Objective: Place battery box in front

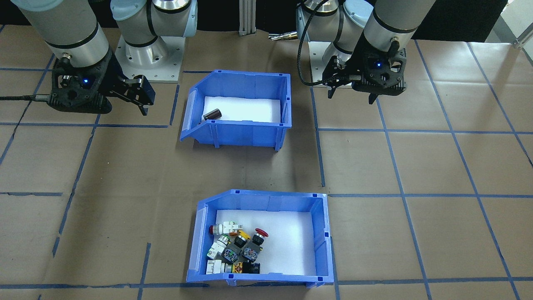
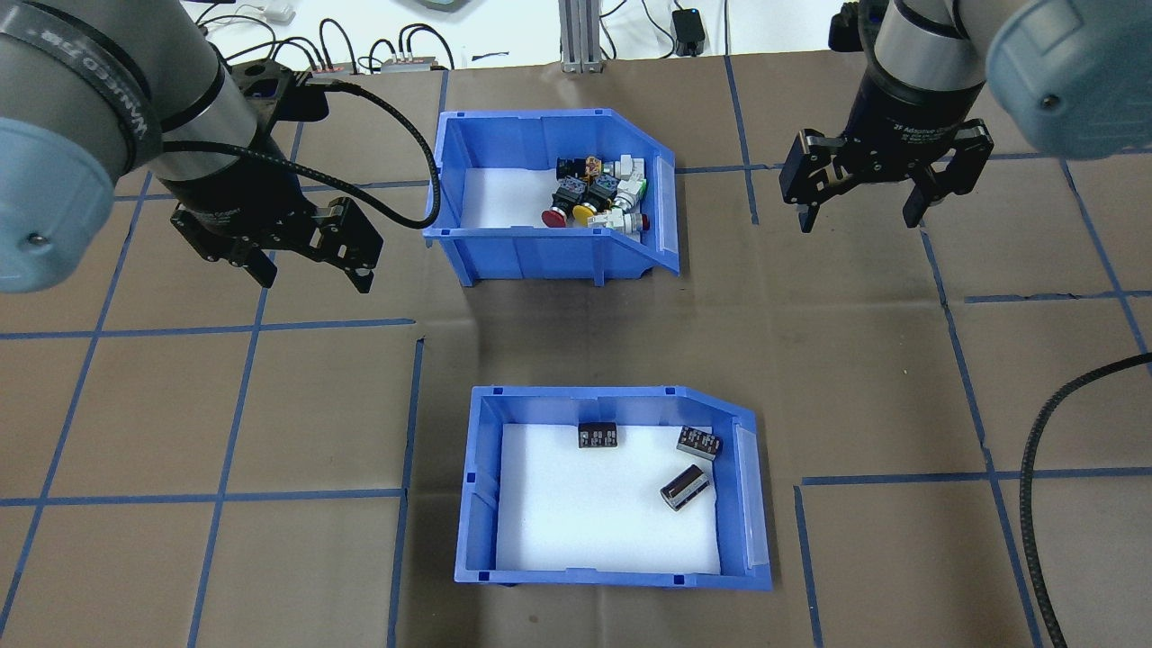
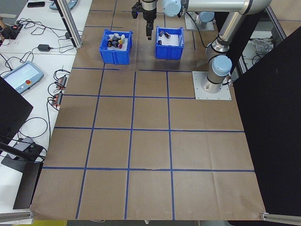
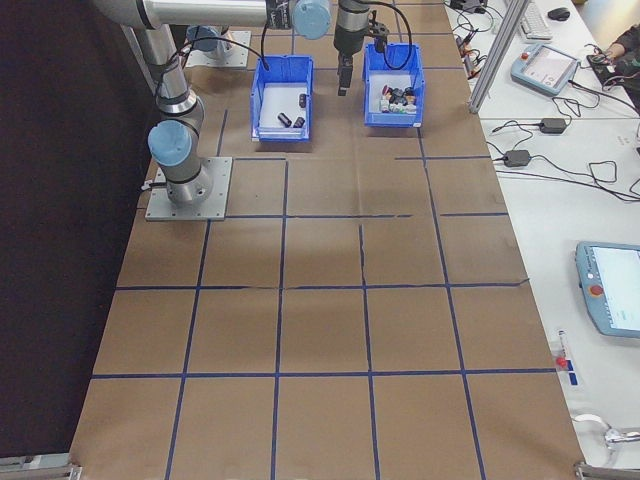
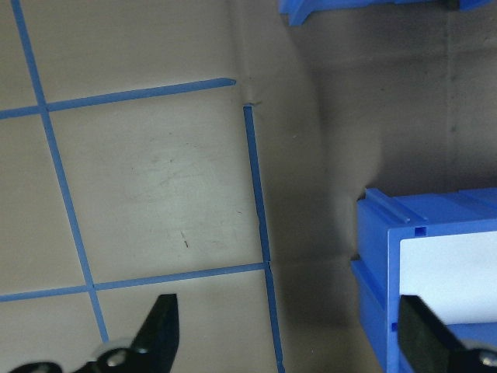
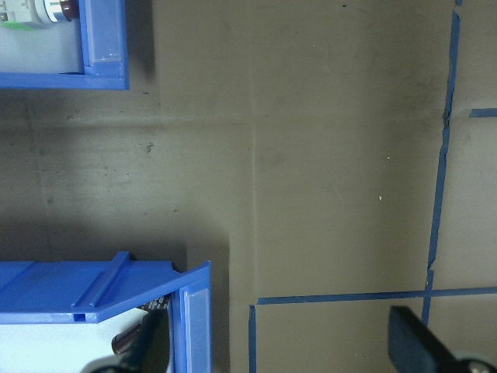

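Observation:
The battery box point(image 2: 612, 490) is a blue bin with a white foam liner and three dark cells; it stands on the table's near side, close to the robot's base. It also shows as the battery box point(image 1: 239, 110), and its corners show as the battery box point(image 5: 443, 256) and the battery box point(image 6: 101, 291). My left gripper point(image 2: 310, 265) hovers open, to the left of the two bins and apart from them. My right gripper point(image 2: 864, 211) hovers open to their right. Nothing lies between the open fingertips of the left gripper point(image 5: 291, 334) or the right gripper point(image 6: 279, 342).
A second blue bin point(image 2: 549, 202) with colourful push-button switches stands on the far side, in line with the battery box; it is the bin point(image 1: 260, 239) nearest the front-facing camera. Brown paper with blue tape lines covers the table point(image 2: 900, 378). Cables and devices lie beyond the far edge.

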